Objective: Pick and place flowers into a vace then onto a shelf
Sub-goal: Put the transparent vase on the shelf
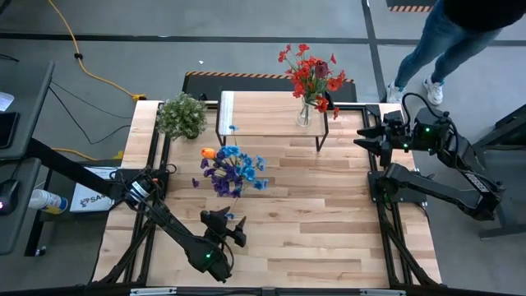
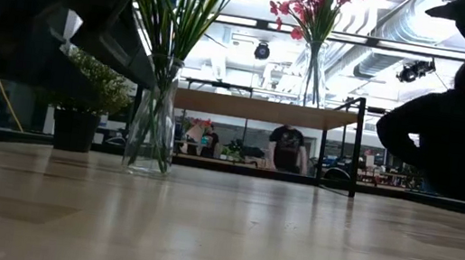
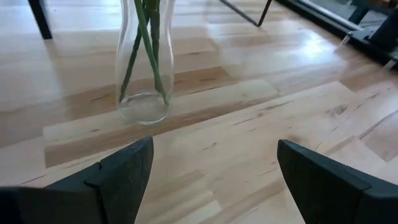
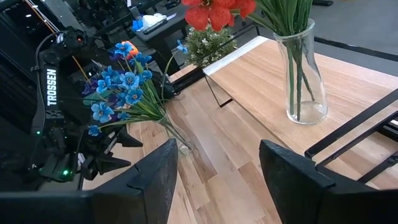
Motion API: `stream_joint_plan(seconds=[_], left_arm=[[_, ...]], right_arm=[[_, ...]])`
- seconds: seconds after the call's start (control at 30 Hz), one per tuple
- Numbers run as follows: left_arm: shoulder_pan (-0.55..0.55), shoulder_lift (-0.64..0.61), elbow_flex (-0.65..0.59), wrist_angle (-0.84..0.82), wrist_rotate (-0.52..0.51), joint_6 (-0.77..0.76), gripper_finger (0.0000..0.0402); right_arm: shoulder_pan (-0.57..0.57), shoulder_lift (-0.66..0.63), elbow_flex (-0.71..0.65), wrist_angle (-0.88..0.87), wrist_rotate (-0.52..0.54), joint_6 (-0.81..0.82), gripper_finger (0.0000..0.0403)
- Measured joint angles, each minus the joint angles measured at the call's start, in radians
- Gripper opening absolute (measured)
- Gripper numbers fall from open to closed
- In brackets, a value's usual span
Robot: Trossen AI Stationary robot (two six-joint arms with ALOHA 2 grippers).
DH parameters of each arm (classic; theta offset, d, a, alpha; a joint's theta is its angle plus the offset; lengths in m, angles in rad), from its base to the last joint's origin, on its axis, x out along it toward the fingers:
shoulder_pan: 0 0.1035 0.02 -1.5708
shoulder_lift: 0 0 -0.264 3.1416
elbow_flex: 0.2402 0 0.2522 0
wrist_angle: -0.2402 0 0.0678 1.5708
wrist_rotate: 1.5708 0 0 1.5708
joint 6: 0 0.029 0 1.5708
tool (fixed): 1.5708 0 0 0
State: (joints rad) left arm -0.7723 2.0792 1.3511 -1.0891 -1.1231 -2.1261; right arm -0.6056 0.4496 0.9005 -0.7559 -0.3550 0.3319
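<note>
A clear glass vase stands on its base on the table, holding blue, purple and orange flowers by their green stems. My left gripper is open at the near side of this vase, low over the table, a short way from it and touching nothing. On the shelf at the table's far side stands a second glass vase with red flowers. At the table's right edge my right gripper hangs raised and open, holding nothing.
A bushy pale-green plant in a dark pot stands at the far left corner, beside the shelf's left legs. A person stands beyond the table's far right corner. Bare wood lies between the blue-flower vase and the right edge.
</note>
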Motion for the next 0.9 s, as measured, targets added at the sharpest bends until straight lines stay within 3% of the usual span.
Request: stream_joint_plan(seconds=[0.5,0.9], left_arm=[[0.03,0.0,-0.082,0.059,-0.14,0.006,0.0377],[0.073,0.0,-0.082,-0.015,-0.147,0.03,0.0381]], right_arm=[[0.0,0.0,0.0,-0.003,0.0,0.0,0.021],[0.0,0.0,0.0,-0.023,0.0,0.001,0.0206]])
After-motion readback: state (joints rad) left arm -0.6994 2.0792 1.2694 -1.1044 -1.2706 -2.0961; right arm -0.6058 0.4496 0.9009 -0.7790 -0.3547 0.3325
